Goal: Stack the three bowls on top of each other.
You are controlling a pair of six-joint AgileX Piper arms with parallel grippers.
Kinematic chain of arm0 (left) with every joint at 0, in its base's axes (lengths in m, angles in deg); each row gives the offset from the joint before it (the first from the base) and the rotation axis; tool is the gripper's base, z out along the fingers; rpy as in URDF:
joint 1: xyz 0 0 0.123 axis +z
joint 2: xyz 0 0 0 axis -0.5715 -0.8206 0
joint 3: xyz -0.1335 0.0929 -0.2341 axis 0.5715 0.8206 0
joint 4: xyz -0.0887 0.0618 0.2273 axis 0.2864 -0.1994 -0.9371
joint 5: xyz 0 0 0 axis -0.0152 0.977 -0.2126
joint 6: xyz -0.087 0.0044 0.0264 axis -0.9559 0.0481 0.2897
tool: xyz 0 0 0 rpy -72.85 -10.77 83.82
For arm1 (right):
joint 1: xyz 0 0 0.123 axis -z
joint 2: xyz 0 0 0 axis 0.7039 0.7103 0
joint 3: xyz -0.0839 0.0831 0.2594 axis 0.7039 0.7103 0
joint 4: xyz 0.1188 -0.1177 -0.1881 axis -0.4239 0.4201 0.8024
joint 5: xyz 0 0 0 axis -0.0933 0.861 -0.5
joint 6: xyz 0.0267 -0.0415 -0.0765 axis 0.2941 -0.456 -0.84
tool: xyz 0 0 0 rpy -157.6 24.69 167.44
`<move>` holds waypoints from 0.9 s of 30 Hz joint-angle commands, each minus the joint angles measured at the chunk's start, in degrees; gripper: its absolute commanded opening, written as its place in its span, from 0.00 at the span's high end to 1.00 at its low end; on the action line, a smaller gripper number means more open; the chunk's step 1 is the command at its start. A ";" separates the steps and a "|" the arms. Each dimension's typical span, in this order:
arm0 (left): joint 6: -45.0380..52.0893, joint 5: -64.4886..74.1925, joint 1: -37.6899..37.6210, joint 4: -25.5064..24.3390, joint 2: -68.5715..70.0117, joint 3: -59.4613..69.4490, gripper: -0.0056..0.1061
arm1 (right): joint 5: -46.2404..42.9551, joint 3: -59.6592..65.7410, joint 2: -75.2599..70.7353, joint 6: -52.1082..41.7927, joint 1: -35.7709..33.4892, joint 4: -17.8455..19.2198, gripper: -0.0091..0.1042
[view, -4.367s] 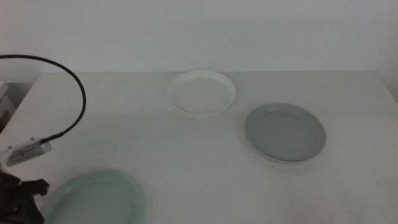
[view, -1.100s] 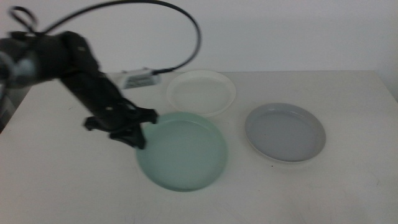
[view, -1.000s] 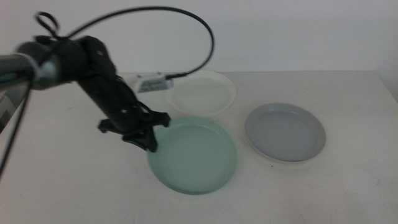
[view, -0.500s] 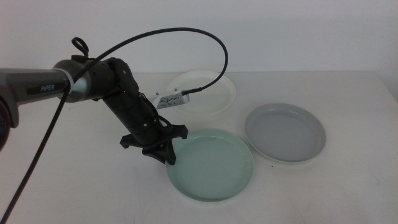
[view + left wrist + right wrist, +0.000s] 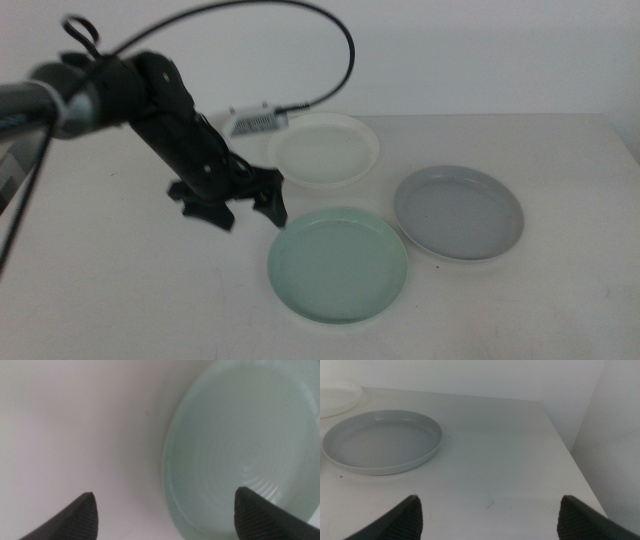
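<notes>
Bowls, 3 in number, lie singly on the table (image 5: 120,290); none rests on another, so 0 of the 2 stacking placements appear done.

Middle view: the mint green bowl (image 5: 338,264) sits flat on the table just beside the left gripper (image 5: 245,208), its rim close to the nearer fingertip but apparently not touching it. The jaws stand apart and hold nothing. The cream white bowl (image 5: 324,149) lies beyond the fingers, near but clear of them. The grey bowl (image 5: 459,212) lies on the far side of the mint green bowl from the fingers, just beside that bowl, and well apart from the gripper. A cable (image 5: 300,20) arcs over the left arm. The right arm is out of this view.

Left wrist view: the 2 fingertips (image 5: 80,515) of the left gripper (image 5: 167,517) are spread wide. The edge of the mint green bowl (image 5: 240,455) runs between them, with bare table (image 5: 75,425) on one side; no pad visibly touches the bowl.

Right wrist view: the right gripper (image 5: 490,517) waits with its jaws wide apart and empty. The grey bowl (image 5: 382,442) lies ahead of the fingers, apart from them, and an edge of the cream white bowl (image 5: 337,397) shows farther off.

Judged remaining: both stacking placements, each needing a rim grasp and a lift onto another bowl.
</notes>
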 commanded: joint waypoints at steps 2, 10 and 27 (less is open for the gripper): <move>-6.34 -5.08 0.05 -5.44 8.13 -1.59 0.01 | -4.35 -0.34 -1.04 -0.34 0.30 0.59 0.09; -12.11 -26.42 -0.08 -12.17 10.15 -1.59 0.01 | -4.35 -0.34 -1.04 -0.34 0.30 0.59 0.09; -15.82 -28.03 -0.08 -12.03 -17.86 -27.95 0.01 | -4.35 -0.34 -1.04 -0.34 0.30 0.59 0.09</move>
